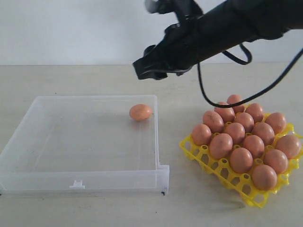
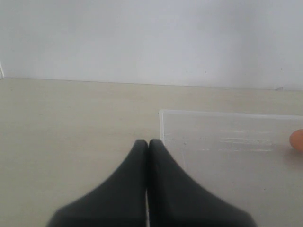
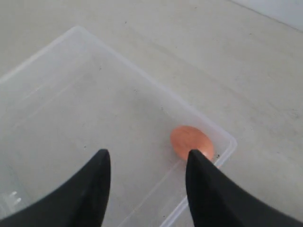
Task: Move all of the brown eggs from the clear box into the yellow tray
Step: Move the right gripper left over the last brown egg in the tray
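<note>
Beige tabletop (image 1: 189, 208), white wall (image 1: 71, 28) behind. One egg (image 1: 140, 112) lies in the box (image 1: 94, 179), in its corner toward the tabletop's far edge. The tray (image 1: 208, 163), nearer the right edge, holds the other eggs (image 1: 241, 137). Expect a light, rigid, smooth, brittle shell; grip gently across the middle. Right end effector (image 3: 147, 153) hovers released and empty; left end effector (image 2: 147, 142) is clenched, empty.

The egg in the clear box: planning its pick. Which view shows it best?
Exterior view: the whole egg shows, near the far right corner of the clear box. The right wrist view hides part behind the right tool; the left wrist view catches only a sliver.
</note>
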### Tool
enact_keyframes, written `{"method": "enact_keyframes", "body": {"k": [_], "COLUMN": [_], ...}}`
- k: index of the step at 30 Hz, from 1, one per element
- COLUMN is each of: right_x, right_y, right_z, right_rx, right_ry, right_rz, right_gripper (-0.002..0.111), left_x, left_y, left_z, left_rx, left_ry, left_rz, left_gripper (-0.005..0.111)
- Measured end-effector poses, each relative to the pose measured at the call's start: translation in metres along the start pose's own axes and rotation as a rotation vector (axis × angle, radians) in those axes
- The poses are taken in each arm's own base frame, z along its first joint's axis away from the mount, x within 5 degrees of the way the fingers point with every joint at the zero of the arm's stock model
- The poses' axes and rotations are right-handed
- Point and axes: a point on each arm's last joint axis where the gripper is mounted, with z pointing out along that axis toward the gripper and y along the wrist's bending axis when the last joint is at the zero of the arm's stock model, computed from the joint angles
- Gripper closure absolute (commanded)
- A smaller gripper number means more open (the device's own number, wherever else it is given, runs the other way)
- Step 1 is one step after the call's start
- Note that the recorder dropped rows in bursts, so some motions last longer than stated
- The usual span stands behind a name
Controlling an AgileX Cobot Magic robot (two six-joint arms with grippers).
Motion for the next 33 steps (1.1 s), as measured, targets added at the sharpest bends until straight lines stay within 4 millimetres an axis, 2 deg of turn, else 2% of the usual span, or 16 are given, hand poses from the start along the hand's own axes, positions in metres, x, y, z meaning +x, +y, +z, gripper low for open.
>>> {"method": "enact_keyframes", "body": {"k": [4,7,12,16,18,21,23,29,33], "right_x": [-0.016,-0.028,-0.033,-0.03,-0.023,-0.005,0.002,0.008,0.012], "right_y": [0.03,0.041,0.041,0.04,0.036,0.025,0.023,0.036,0.043], "right_z": [0.016,0.019,0.018,0.018,0.02,0.037,0.05,0.094,0.113], "right_rx": [0.008,0.02,0.04,0.047,0.071,0.119,0.153,0.18,0.164], "right_ry": [0.031,0.016,0.018,0.062,0.138,0.352,0.431,0.441,0.39], "right_rz": [-0.145,-0.181,-0.213,-0.241,-0.293,-0.431,-0.524,-0.743,-0.803], "right_gripper": [0.061,0.061,0.061,0.061,0.061,0.061,0.061,0.061,0.061], "left_x": [0.0,0.0,0.0,0.0,0.0,0.0,0.0,0.0,0.0], "left_y": [0.0,0.0,0.0,0.0,0.0,0.0,0.0,0.0,0.0], "left_z": [0.0,0.0,0.0,0.0,0.0,0.0,0.0,0.0,0.0], "left_rx": [0.0,0.0,0.0,0.0,0.0,0.0,0.0,0.0,0.0], "left_ry": [0.0,0.0,0.0,0.0,0.0,0.0,0.0,0.0,0.0], "left_rz": [0.0,0.0,0.0,0.0,0.0,0.0,0.0,0.0,0.0], "left_gripper": [0.111,0.111,0.111,0.111,0.111,0.111,0.111,0.111,0.111]}}
